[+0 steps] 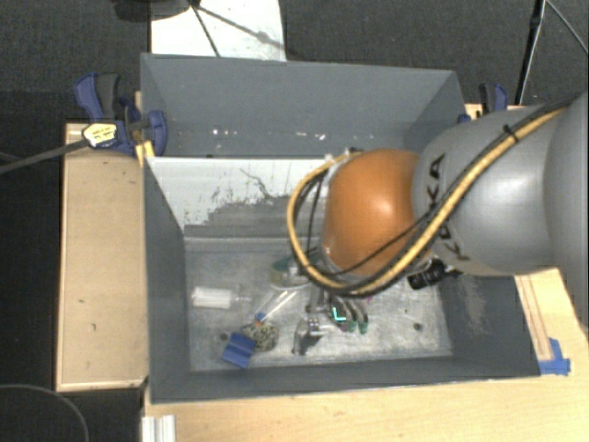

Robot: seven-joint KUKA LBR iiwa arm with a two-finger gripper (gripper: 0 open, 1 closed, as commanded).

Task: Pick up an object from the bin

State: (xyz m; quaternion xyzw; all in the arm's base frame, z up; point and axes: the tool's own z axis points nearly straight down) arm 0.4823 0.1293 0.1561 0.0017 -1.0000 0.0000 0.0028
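My gripper [339,316] hangs low over the middle of the bin floor, just under the arm's orange cover. A small grey metal piece [306,338] lies right beside it on its left. Further left sit a mottled brownish lump [265,337] and a blue clip [239,350] near the front wall. A clear plastic piece [276,298] lies slanted behind them, close to the gripper's upper left side.
A small white block [212,297] rests on the left of the floor. A pale greenish thing [284,268] peeks out at the edge of the orange cover. The arm and its cables cover the bin's right half.
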